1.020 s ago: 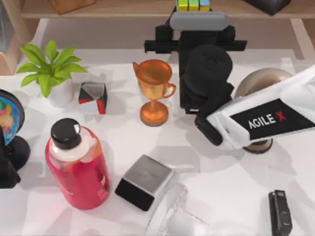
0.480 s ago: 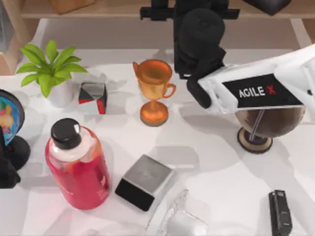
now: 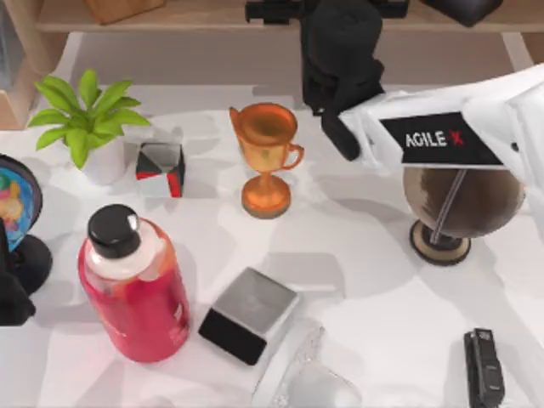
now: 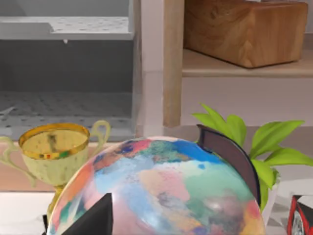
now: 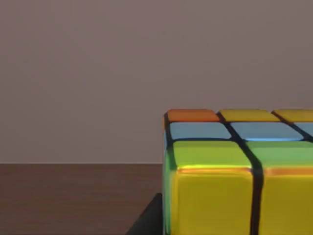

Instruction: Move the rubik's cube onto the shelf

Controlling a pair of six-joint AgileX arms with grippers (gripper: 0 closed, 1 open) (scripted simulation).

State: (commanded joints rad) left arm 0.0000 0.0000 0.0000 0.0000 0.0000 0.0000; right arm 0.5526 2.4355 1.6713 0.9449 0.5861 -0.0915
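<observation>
In the right wrist view the rubik's cube [image 5: 234, 171] sits very close, with yellow, green, blue and orange tiles, just over the brown shelf [image 5: 73, 196]. A dark fingertip [image 5: 146, 223] lies against its side. In the top view my right gripper [image 3: 327, 8] reaches over the tan shelf [image 3: 195, 15] at the back, and the arm hides the cube. It is shut on the cube. My left gripper [image 3: 8, 297] is parked at the table's left edge, in front of a coloured globe [image 4: 161, 191].
On the white table stand a copper trophy [image 3: 265, 157], a potted plant [image 3: 85, 119], a red-white-black cube [image 3: 160, 168], a red bottle [image 3: 136, 289], a silver-topped block [image 3: 249, 313], a brown globe [image 3: 459, 204] and a black stapler [image 3: 484, 365]. A wooden block [image 3: 123, 7] rests on the shelf.
My right arm has moved toward the back with the cube, out over the shelf. The cube has passed out of sight under the arm in the top view. The left arm stayed put.
</observation>
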